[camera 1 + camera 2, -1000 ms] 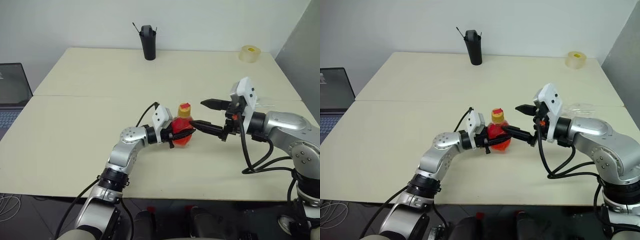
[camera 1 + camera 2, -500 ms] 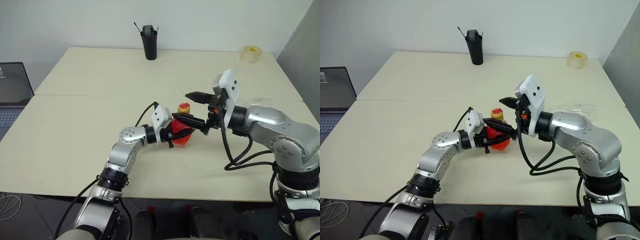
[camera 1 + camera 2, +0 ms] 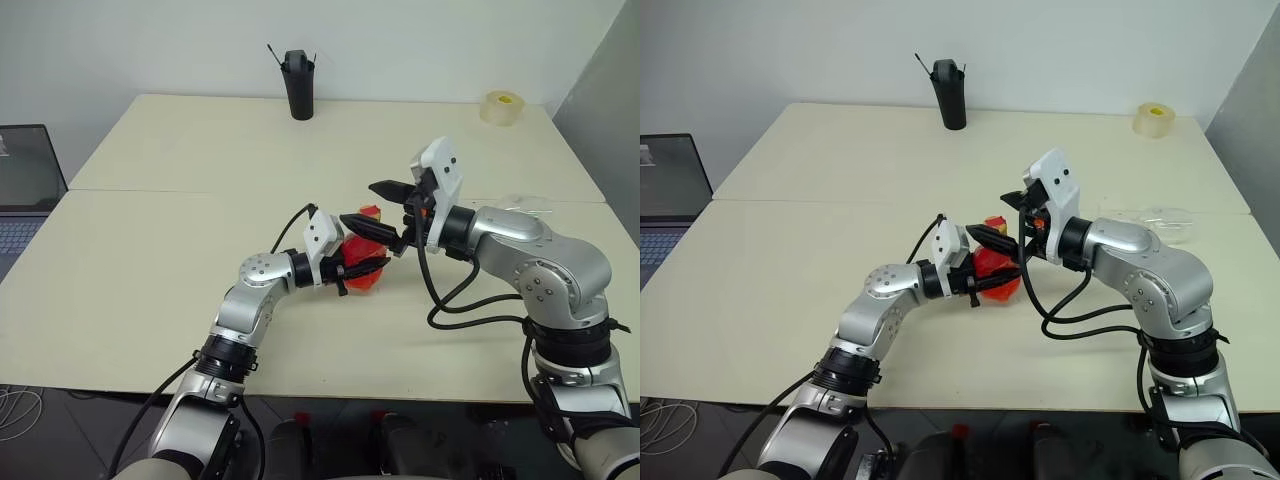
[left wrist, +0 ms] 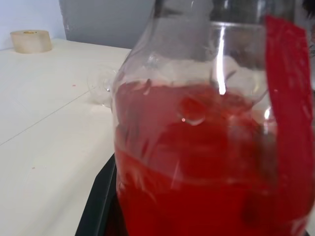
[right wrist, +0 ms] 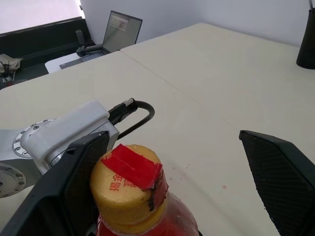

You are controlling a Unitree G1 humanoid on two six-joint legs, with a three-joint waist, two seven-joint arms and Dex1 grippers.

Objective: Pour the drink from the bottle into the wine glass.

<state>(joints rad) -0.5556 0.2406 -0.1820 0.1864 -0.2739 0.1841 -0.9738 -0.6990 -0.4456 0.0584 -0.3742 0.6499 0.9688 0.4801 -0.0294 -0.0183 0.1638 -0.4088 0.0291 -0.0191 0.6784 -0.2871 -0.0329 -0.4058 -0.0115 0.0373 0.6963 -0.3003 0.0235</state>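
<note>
Gripping the bottle [image 3: 364, 268] around its rounded body, the left gripper [image 3: 362, 268] sits just right of the frame's centre in the head views, its black fingers closed tight on the clear plastic, with the bottle upright on the table [image 3: 150, 260]. The drink [image 4: 197, 167] fills the lower part of the bottle, bright red, with an empty clear shoulder above it in the left wrist view. The cap [image 5: 129, 184], yellow with a strip of red tape across its top, stands between the two spread fingers of the right gripper [image 3: 375, 206], which reaches in from the right of the frame; its jaws are wide apart, one finger [image 5: 74, 187] close beside the cap and the other [image 5: 280, 172] well apart from it, neither seen touching it. The wine glass [image 3: 1158, 216] is faint against the pale tabletop at the right of the frame, beyond the right arm and well apart from the bottle; whether it stands or lies I cannot tell. A seam crosses the table from left to right behind the grippers. Wide bare tabletop lies at the left and across the upper half of the frame. A tall black cup [image 3: 296, 86] stands near the far edge, a roll of tape [image 3: 499, 106] near the upper right corner, and a laptop [image 3: 25, 190] sits off the table's left edge.
</note>
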